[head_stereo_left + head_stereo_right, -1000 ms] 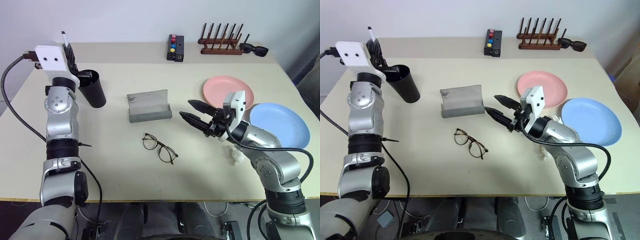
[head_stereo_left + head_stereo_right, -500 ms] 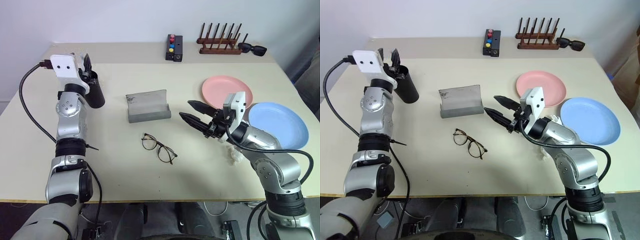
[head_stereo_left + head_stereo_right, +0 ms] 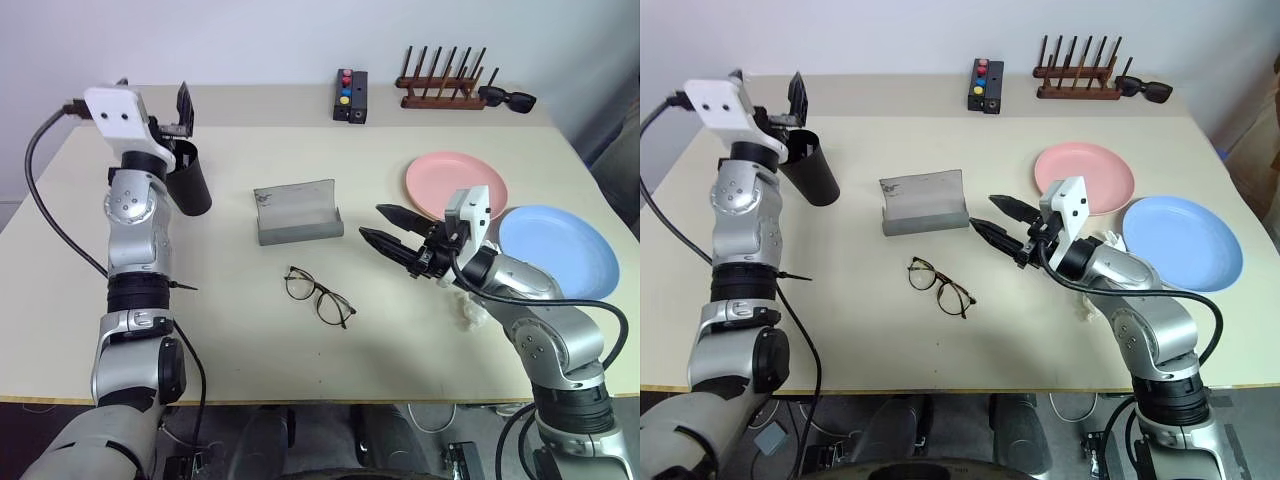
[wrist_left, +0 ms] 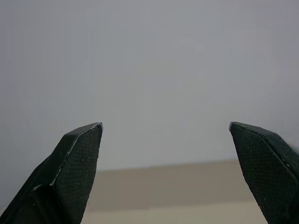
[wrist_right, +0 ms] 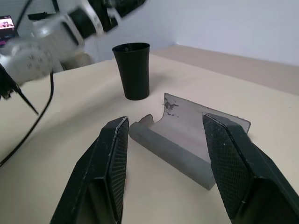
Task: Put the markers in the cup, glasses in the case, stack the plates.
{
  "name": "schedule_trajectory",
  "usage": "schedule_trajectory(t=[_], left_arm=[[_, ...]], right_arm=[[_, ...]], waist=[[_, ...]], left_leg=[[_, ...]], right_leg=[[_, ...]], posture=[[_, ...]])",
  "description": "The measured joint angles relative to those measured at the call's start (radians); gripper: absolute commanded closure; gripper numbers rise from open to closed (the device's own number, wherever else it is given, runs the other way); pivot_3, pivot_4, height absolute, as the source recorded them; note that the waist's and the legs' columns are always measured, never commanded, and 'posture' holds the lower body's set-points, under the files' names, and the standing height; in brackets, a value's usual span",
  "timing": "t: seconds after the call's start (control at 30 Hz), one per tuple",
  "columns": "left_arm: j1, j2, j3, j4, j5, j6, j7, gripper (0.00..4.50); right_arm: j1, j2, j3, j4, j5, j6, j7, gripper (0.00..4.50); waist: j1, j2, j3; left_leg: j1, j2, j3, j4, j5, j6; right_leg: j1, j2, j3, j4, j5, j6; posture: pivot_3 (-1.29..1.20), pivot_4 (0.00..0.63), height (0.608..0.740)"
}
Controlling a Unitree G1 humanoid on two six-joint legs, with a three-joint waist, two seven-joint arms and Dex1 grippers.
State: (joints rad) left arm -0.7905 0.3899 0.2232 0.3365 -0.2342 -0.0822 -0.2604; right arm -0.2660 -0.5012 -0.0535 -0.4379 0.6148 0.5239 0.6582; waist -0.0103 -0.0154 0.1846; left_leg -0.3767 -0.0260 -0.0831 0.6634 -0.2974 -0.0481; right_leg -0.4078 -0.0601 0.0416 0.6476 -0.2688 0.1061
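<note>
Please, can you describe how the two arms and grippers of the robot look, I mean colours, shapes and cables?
Both arms are silver-grey metal segments joined by black rings. Each wrist carries a white block with small dark holes. A black cable loops along each arm. The left gripper and the right gripper each have two black, tapered fingers; the pads are finely textured.

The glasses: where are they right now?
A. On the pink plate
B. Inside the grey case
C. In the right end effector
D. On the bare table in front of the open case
D: the glasses lie unfolded on the table, just in front of the open grey case.
</note>
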Motion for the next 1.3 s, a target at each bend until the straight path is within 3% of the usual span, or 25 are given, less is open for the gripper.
schedule_trajectory(t=[0.2, 0.43, 0.67, 1.03, 1.3], left_arm=[[0.102, 0.062, -0.191, -0.293, -0.095, 0.23, -0.3, 0.06], [0.21, 0.147, -0.272, -0.36, -0.078, 0.34, -0.448, 0.06], [0.23, 0.163, -0.283, -0.358, -0.045, 0.352, -0.487, 0.06], [0.231, 0.176, -0.305, -0.264, 0.025, 0.533, -0.462, 0.06], [0.148, 0.165, -0.425, -0.168, 0.051, 0.528, -0.623, 0.06]], right_arm=[[0.01, -0.012, -0.003, -0.007, -0.001, 0.007, -0.004, 1.97], [0.053, -0.018, -0.001, -0.04, -0.005, 0.015, -0.023, 1.97], [0.067, -0.018, -0.001, -0.042, -0.013, 0.015, -0.033, 1.97], [0.08, -0.015, 0.008, -0.042, -0.025, 0.011, -0.034, 1.97], [0.07, -0.002, 0.033, -0.042, -0.027, 0.012, -0.046, 1.97]], waist=[[-0.013, 0.001, 0.0], [-0.007, 0.001, 0.0], [-0.003, 0.001, 0.0], [-0.005, 0.001, 0.0], [-0.003, 0.001, 0.0]], left_leg=[[0.002, 0.001, 0.001, 0.0, 0.0, 0.0], [0.002, 0.003, 0.001, 0.0, 0.0, 0.0], [0.001, 0.003, 0.0, 0.0, 0.0, 0.0], [0.001, 0.003, 0.0, 0.0, 0.0, 0.0], [0.001, 0.002, 0.001, 0.001, 0.0, 0.0]], right_leg=[[0.0, 0.002, 0.001, 0.0, 0.0, 0.0], [0.0, 0.006, 0.001, 0.001, 0.001, -0.002], [0.001, 0.004, 0.001, 0.0, 0.001, -0.002], [0.0, 0.004, 0.001, 0.0, 0.001, -0.002], [0.001, 0.004, 0.001, 0.0, 0.001, -0.002]], posture=[[0.0, 0.15, 0.735], [0.0, 0.15, 0.735], [0.0, 0.15, 0.735], [0.0, 0.15, 0.735], [0.0, 0.15, 0.735]])
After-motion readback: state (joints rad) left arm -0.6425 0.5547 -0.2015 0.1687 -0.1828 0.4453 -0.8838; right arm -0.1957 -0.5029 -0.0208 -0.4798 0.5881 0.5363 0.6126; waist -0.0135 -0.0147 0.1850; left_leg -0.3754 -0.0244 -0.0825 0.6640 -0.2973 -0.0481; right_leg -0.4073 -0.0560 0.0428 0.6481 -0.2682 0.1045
